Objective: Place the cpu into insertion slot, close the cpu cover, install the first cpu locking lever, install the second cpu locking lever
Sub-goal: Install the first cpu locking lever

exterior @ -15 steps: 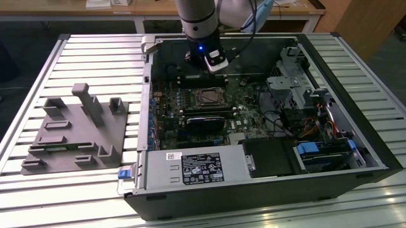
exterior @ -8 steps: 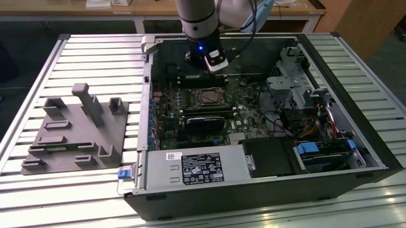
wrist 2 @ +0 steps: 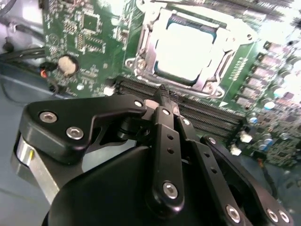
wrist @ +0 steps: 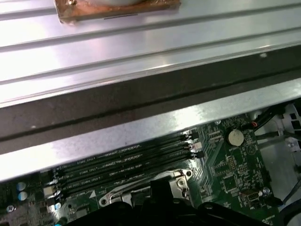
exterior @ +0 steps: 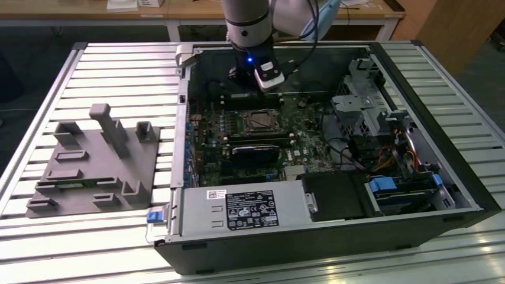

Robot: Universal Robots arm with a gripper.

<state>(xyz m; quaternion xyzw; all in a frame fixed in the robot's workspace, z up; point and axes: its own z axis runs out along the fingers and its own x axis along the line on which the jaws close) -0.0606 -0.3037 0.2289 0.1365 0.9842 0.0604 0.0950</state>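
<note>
Black, matte linkage fingers of the gripper (wrist 2: 164, 96) appear closed together with nothing between them, poised above the memory slots just short of the socket. Beyond, the pale silver-grey square cpu (wrist 2: 186, 49) lies seated in the insertion slot (exterior: 259, 120), framed by the thin silver cpu cover (wrist 2: 214, 75); judged step: locking levers.

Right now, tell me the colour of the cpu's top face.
Pale silver-grey; the cpu sits in the insertion slot, best seen in the second wrist view.
</note>
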